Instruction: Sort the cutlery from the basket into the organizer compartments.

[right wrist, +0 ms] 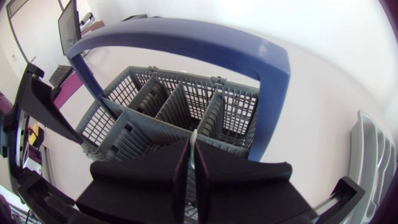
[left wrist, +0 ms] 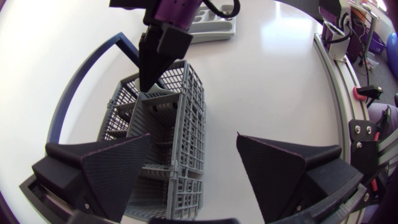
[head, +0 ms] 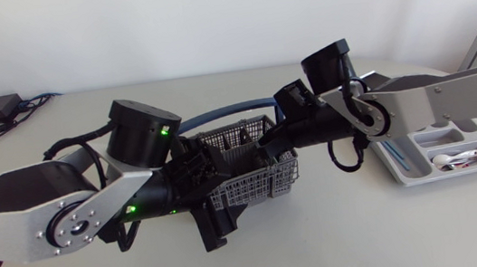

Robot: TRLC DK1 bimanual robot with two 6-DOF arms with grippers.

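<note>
Currently: picking from the basket

Head view: the grey basket [head: 254, 186] sits mid-tabletop [head: 370, 236]. The right arm [head: 452, 93] reaches into it and the left arm [head: 11, 211] is just beside it. The organizer [head: 398, 169] is well apart, with white cutlery [head: 456, 159] in 1 compartment.

Left wrist view: left jaws spread wide, holding nothing, basket partly under 1 finger.

Right wrist view: right jaws pressed together over a basket cell. A thin pale sliver shows in the gap; can't tell if it's cutlery.

Likely step: grabbing 1 piece. Next move needs a straight lift clear of the blue handle [right wrist: 186, 40], then a carry to the organizer.

No readable writing.
</note>
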